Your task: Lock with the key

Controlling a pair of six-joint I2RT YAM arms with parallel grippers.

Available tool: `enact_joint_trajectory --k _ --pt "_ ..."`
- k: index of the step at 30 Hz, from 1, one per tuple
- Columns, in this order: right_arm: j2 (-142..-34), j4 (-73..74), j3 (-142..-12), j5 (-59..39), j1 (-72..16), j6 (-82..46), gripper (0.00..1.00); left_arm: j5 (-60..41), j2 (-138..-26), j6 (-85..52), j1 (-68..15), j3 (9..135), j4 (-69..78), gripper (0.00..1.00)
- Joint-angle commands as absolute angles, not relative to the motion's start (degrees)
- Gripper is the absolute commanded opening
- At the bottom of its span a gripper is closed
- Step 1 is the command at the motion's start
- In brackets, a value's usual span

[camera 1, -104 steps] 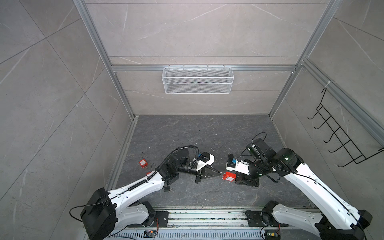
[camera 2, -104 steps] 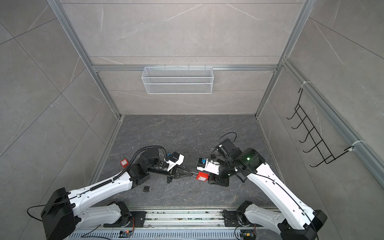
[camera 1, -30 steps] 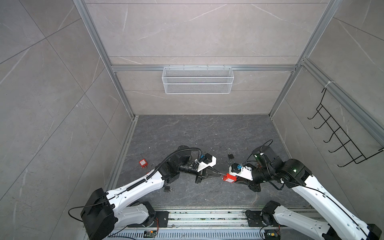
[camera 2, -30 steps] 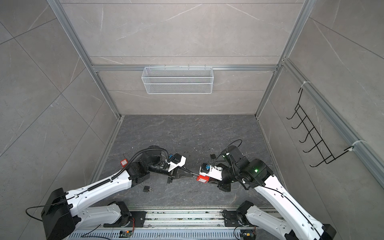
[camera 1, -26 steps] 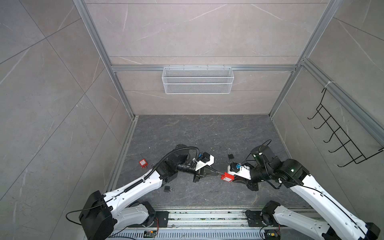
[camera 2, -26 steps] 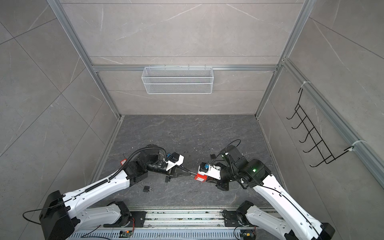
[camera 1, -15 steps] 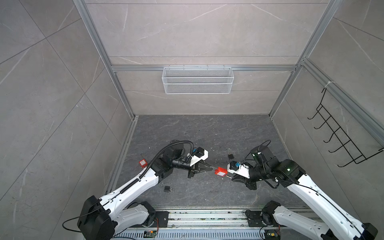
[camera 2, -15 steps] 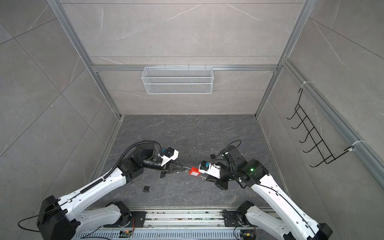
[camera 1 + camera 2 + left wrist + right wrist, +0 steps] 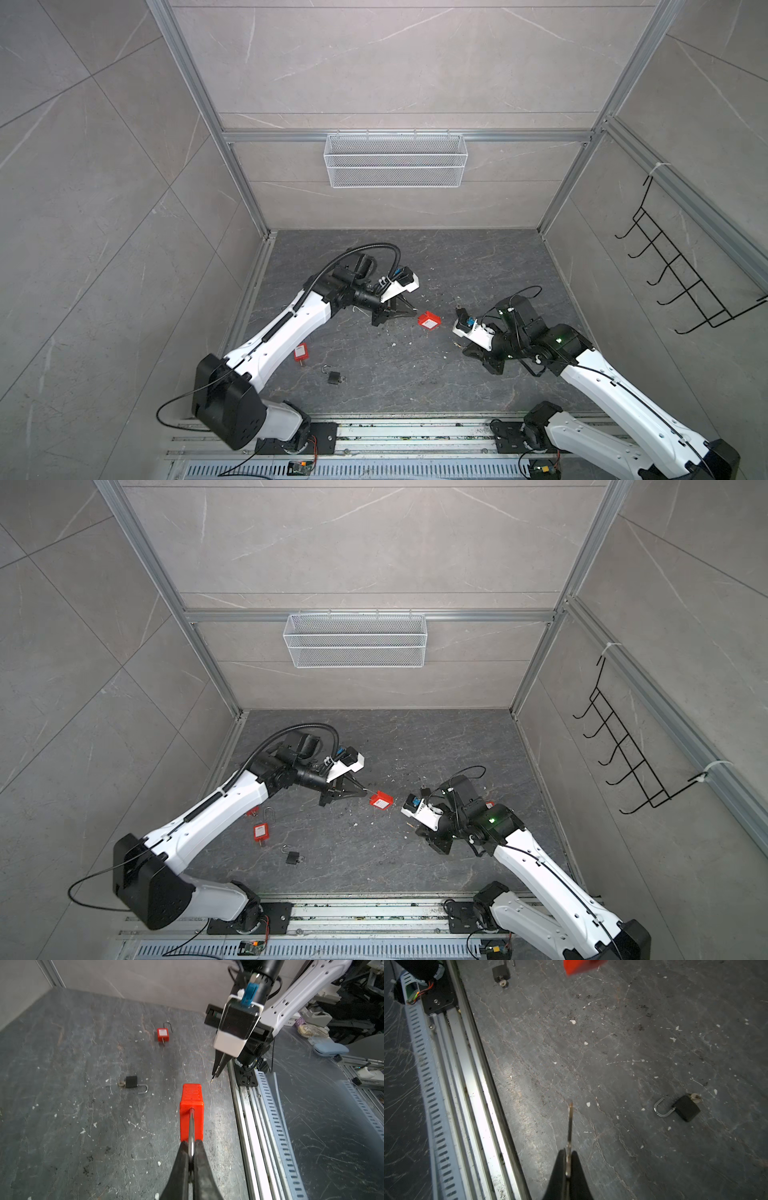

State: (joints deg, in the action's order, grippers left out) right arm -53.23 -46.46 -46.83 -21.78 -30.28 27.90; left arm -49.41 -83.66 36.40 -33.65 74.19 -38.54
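The left claw (image 9: 191,1146) clamped the boxy red plastic padlock (image 9: 191,1105) by its shackle (image 9: 191,1128); the slim brass key (image 9: 570,1122) pinched in the right claw (image 9: 568,1155) was already drawn away from it.

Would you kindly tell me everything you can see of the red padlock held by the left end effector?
The red padlock has a blocky body, plastic by its look, with a ribbed far end, and a silvery metal shackle. The left end effector is shut on the shackle, holding the body pointing straight outward above the dark floor. Nothing else touches it.
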Motion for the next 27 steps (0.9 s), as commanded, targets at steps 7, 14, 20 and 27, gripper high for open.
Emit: enact_joint_trajectory --k 7,14,20,27 --pt "-54.3 -38.7 -43.9 -18.3 -29.5 24.2 0.0 -36.3 -100.0 45.6 -33.7 90.5 -58.9 0.0" --pt "-56.8 -37.7 -43.5 -19.2 -28.5 25.5 0.0 -28.8 -110.3 47.0 -35.0 99.8 -65.6 0.0" --pt "-57.3 -36.6 -42.5 -19.3 -28.2 26.1 0.0 -25.4 -114.3 46.5 -37.1 102.5 -65.8 0.0" --pt "-58.3 -36.3 -42.4 -19.2 -27.9 26.5 0.0 -20.1 -115.4 44.5 -39.7 101.2 -63.2 0.0"
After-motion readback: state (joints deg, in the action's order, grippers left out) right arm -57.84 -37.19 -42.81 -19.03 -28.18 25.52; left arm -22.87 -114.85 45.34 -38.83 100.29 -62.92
